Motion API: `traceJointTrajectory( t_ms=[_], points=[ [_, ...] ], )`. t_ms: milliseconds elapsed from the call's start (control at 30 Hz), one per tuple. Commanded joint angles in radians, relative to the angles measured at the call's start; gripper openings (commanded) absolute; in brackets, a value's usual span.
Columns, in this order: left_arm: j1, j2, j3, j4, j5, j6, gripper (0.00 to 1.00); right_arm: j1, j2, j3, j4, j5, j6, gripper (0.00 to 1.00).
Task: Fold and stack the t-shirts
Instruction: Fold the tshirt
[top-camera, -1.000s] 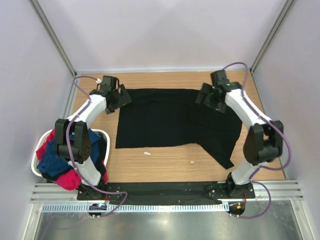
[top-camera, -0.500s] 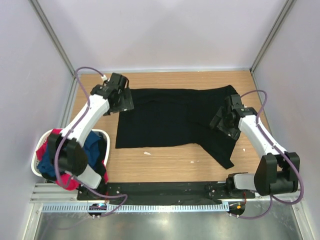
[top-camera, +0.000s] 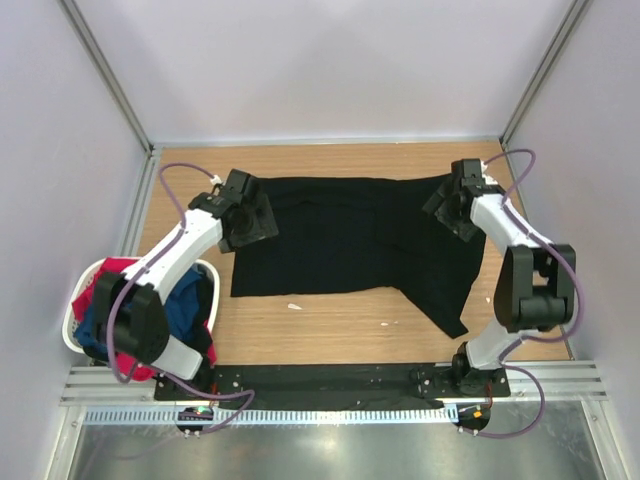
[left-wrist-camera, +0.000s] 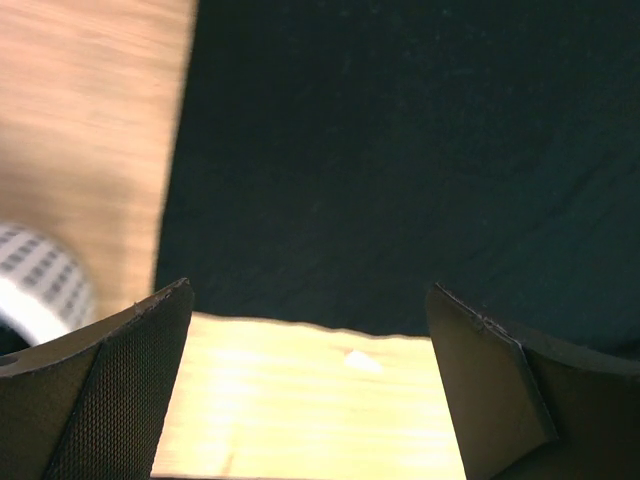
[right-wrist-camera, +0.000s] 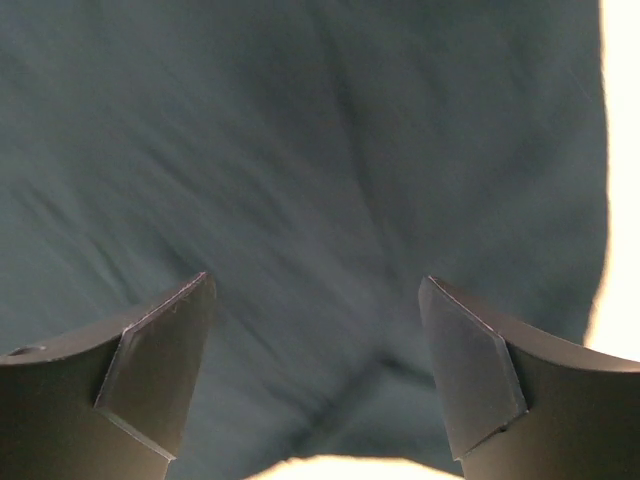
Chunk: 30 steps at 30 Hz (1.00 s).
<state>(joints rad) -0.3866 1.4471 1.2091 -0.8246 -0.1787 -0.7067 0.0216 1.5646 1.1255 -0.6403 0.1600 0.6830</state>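
Note:
The large black t-shirt (top-camera: 350, 238) lies spread flat on the wooden table, with one flap running toward the near right. My left gripper (top-camera: 252, 224) hovers open over its left edge. In the left wrist view its open fingers (left-wrist-camera: 310, 375) frame the black t-shirt (left-wrist-camera: 400, 150) and its near hem, with nothing between them. My right gripper (top-camera: 453, 207) is open over the shirt's far right part. In the right wrist view the black t-shirt (right-wrist-camera: 300, 150) fills the frame behind the open right gripper (right-wrist-camera: 315, 365). A red-pink t-shirt (top-camera: 116, 268) and a navy blue t-shirt (top-camera: 186, 298) sit bunched in the basket.
A white plastic laundry basket (top-camera: 72, 322) stands at the near left beside the left arm's base, and the basket (left-wrist-camera: 40, 280) shows at the left of the left wrist view. Small white scraps (top-camera: 295, 306) lie on the wood near the shirt's hem. Grey walls enclose the table.
The left gripper has slid right and nearer, onto the shirt's left edge. The right gripper swung toward the near side, then back to the far right part, narrowing slightly but staying open.

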Motion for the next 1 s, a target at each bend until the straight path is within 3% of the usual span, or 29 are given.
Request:
traceJointTrajectory(
  t_ms=[0, 200, 433, 767, 967],
  points=[
    [-0.011, 0.074, 0.069, 0.117, 0.062, -0.004, 1.00, -0.005, 0.119, 0.112, 0.160, -0.028, -0.019, 0.89],
    [-0.011, 0.151, 0.116, 0.147, 0.077, 0.001, 1.00, -0.005, 0.329, 0.239, 0.252, -0.011, -0.014, 0.90],
    [-0.012, 0.121, 0.076, 0.148, 0.038, -0.020, 1.00, -0.058, 0.527, 0.418, 0.159, 0.009, -0.046, 0.89],
    [-0.012, 0.099, 0.044, 0.136, 0.001, -0.097, 1.00, -0.173, 0.540, 0.390, 0.165, 0.023, -0.147, 0.89],
    [-0.017, 0.122, 0.027, 0.142, 0.004, -0.157, 1.00, -0.206, 0.566, 0.476, 0.134, 0.012, -0.224, 0.89]
  ],
)
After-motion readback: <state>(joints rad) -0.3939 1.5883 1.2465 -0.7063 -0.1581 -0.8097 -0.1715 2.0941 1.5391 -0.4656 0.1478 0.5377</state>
